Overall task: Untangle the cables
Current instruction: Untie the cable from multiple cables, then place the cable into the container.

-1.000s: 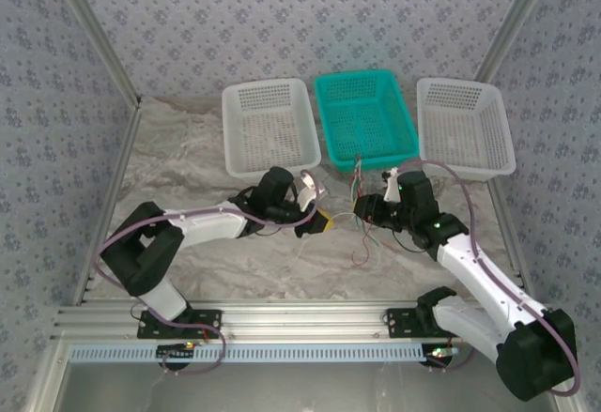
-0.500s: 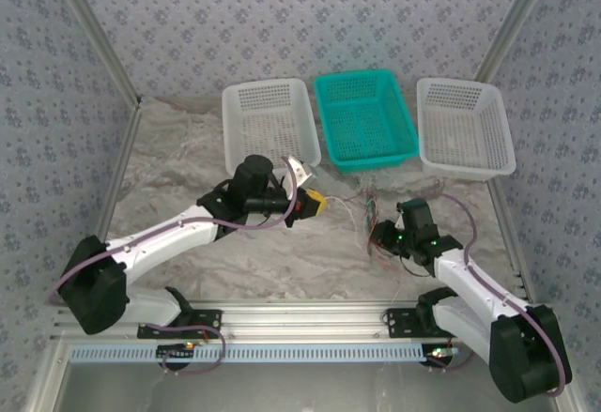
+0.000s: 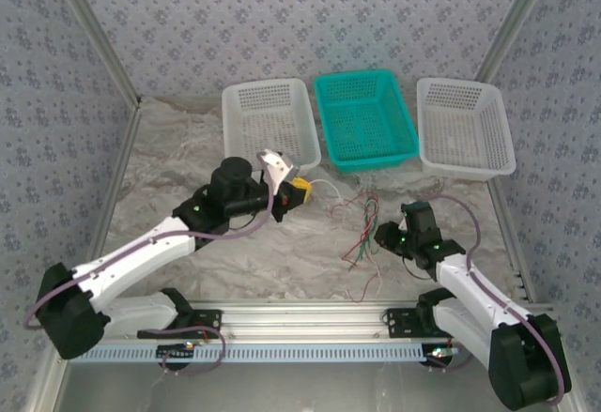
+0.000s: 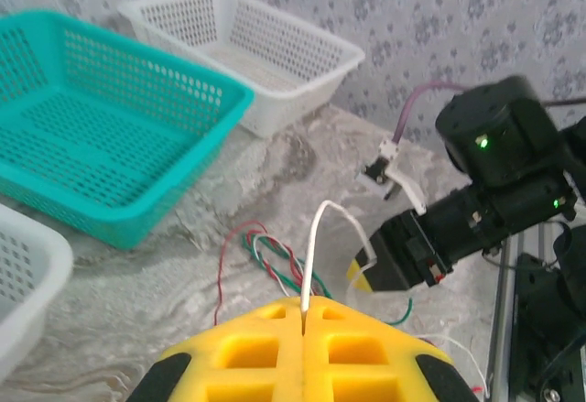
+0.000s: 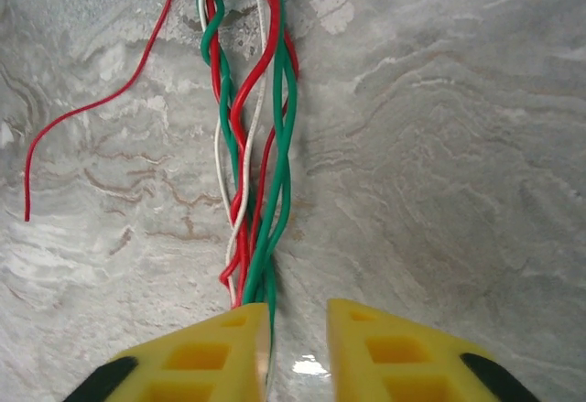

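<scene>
Top external view: three baskets stand in a row along the far edge of the table (image 3: 188, 159). Seen from the table centre, the left white basket (image 3: 269, 126) is at 11 o'clock, the teal basket (image 3: 364, 119) at 1 o'clock and the right white basket (image 3: 465, 129) at 2 o'clock.

The cables (image 3: 361, 234) lie on the table surface at 4 o'clock from centre, apart from all three baskets. They form a loose red, green and white bundle, with a single red strand (image 3: 362, 285) trailing toward 6 o'clock.

The left gripper (image 3: 299, 190) is at 10 o'clock from the bundle, well apart from it. In the left wrist view its yellow fingers (image 4: 362, 352) are pressed fully together. A white cable (image 4: 312, 246) is pinched in the seam between them. This cable rises toward 12 o'clock and bends over toward 2 o'clock.

The right gripper (image 3: 381, 235) is just beside the bundle at 3 o'clock. In the right wrist view its jaws stand partly apart, with bare table visible in the gap. The twisted bundle runs from 12 o'clock down to the inner edge of the 7 o'clock finger (image 5: 206, 356). The strands are not clamped.
</scene>
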### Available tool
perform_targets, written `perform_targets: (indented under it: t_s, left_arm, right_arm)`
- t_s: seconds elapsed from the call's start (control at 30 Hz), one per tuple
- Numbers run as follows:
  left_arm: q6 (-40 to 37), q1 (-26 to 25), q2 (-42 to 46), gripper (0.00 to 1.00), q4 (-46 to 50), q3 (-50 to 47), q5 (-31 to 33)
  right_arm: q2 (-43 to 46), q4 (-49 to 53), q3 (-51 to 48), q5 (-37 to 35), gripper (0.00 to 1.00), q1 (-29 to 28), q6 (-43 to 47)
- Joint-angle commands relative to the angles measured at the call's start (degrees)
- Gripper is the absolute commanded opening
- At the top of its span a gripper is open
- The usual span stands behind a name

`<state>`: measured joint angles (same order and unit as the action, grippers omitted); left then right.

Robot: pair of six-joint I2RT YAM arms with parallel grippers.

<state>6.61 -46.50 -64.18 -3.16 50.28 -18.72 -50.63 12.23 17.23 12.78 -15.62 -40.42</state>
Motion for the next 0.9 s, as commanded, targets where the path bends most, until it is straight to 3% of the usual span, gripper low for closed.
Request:
perform_targets:
  t_s: [0.0, 0.03, 0.1, 0.23, 0.3, 0.4, 0.5, 0.63, 0.67, 0.87]
  left_arm:
    - [-2.1, 0.3, 1.6, 0.00, 3.5, 3.6, 2.9]
    - [-2.2, 0.3, 1.6, 0.00, 4.3, 4.2, 3.4]
    - [-1.3, 0.3, 1.9, 0.00, 3.9, 4.2, 4.8]
    - [2.1, 0.6, 2.9, 0.00, 3.0, 6.9, 11.9]
    - [1.5, 1.7, 2.3, 0.00, 6.6, 12.3, 16.6]
    - [1.8, 7.8, -1.4, 0.00, 14.0, 23.2, 20.0]
    - [2.2, 15.1, -7.0, 0.00, 18.4, 32.8, 20.4]
    - [1.8, 21.1, -14.8, 0.00, 18.7, 41.5, 19.6]
    - [1.9, 21.7, -16.5, 0.00, 18.7, 43.2, 19.4]
    - [-0.6, 23.0, -27.9, 0.00, 17.3, 51.5, 21.1]
  right_arm:
    - [-0.5, -5.2, 1.1, 7.5, 0.72, -0.5, 0.7]
    - [-1.6, -5.0, 2.2, 7.7, 0.85, -1.5, 0.3]
    - [-4.3, -1.6, 5.4, 2.6, 0.93, -4.5, 0.6]
    - [-13.4, 6.6, 10.2, -13.9, 0.91, -9.5, -4.5]
    - [-18.5, 7.4, 11.7, -14.9, 0.87, -10.1, -5.8]
    - [-25.3, 4.7, 13.5, -15.0, 0.82, -13.9, -5.3]
    - [-30.7, 6.7, 16.6, -19.9, 0.71, -18.3, -5.6]
    - [-35.4, 8.1, 18.5, -23.8, 0.31, -21.2, -7.9]
    - [-35.9, 7.7, 18.5, -23.4, 0.26, -21.3, -8.1]
    - [-36.0, 5.0, 17.9, -18.9, 0.12, -21.4, -5.2]
